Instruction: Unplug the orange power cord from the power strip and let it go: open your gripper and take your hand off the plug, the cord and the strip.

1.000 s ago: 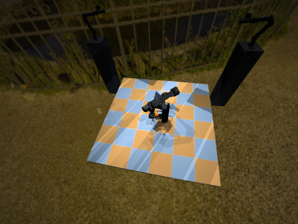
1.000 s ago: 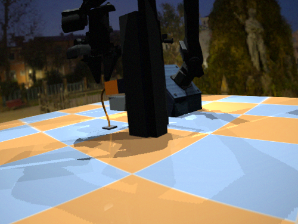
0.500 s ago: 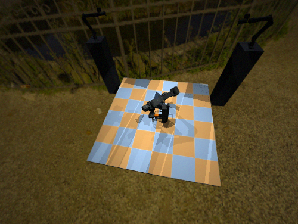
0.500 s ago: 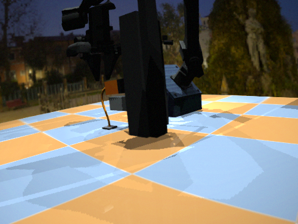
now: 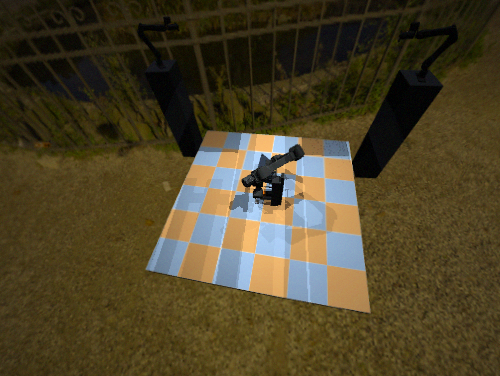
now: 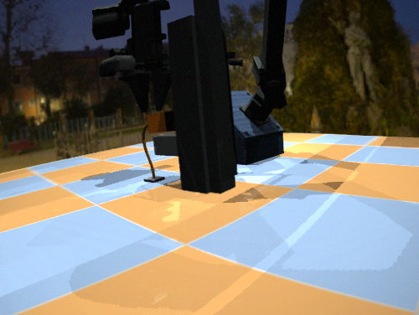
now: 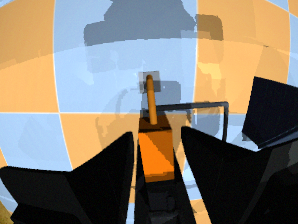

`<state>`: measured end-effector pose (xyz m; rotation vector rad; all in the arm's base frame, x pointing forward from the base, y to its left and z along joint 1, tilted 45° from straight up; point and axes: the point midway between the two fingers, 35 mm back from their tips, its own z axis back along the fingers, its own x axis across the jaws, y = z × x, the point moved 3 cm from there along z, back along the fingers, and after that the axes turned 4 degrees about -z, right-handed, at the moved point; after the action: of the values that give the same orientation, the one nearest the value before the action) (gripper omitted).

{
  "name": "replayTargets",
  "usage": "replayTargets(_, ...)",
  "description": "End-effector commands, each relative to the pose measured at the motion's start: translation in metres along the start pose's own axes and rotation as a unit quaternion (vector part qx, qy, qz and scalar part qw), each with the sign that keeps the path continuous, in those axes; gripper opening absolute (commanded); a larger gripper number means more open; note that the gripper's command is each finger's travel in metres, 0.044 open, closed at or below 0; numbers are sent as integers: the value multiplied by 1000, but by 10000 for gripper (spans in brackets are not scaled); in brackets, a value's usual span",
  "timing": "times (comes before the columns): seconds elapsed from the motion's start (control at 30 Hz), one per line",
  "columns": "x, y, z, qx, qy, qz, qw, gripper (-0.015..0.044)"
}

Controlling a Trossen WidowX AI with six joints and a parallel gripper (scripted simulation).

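The orange plug (image 6: 157, 122) (image 7: 157, 155) is in the air in front of a grey block (image 6: 164, 144), level, with its cord (image 6: 147, 151) (image 7: 152, 102) hanging down to a small plate (image 6: 154, 179) on the board. A dark body (image 7: 162, 197), which looks like the power strip, adjoins the plug's end. The tall black block hides much of it in the exterior view, and I cannot tell whether the plug is seated. My gripper (image 6: 152, 110) (image 7: 157, 135) is partly open and empty. Its fingertips are just above the plug, with a gap on both sides of it in the wrist view.
A tall black block (image 5: 276, 191) (image 6: 204, 109) stands close beside the plug. A blue box (image 6: 260, 144) is beyond it. A thin dark bent rod (image 7: 200, 105) shows right of the cord. Two black pillars (image 5: 172, 107) (image 5: 400, 120) stand at the checkered board's far edge.
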<state>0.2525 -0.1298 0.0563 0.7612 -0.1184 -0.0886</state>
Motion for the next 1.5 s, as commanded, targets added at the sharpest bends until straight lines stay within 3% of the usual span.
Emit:
replayTargets(0.0, -1, 7, -1, 2, 1, -3, 1000, 160)
replayTargets(0.67, -2, 15, -13, 3, 1, -3, 1000, 160)
replayTargets(0.73, -3, 14, -10, 2, 1, -1, 1000, 107)
replayTargets(1.07, -3, 14, -10, 2, 1, -1, 1000, 41)
replayTargets(1.13, -2, 13, -10, 2, 1, -1, 1000, 0)
replayTargets(1.47, 0, 0, -10, 1, 1, -1, 1000, 0)
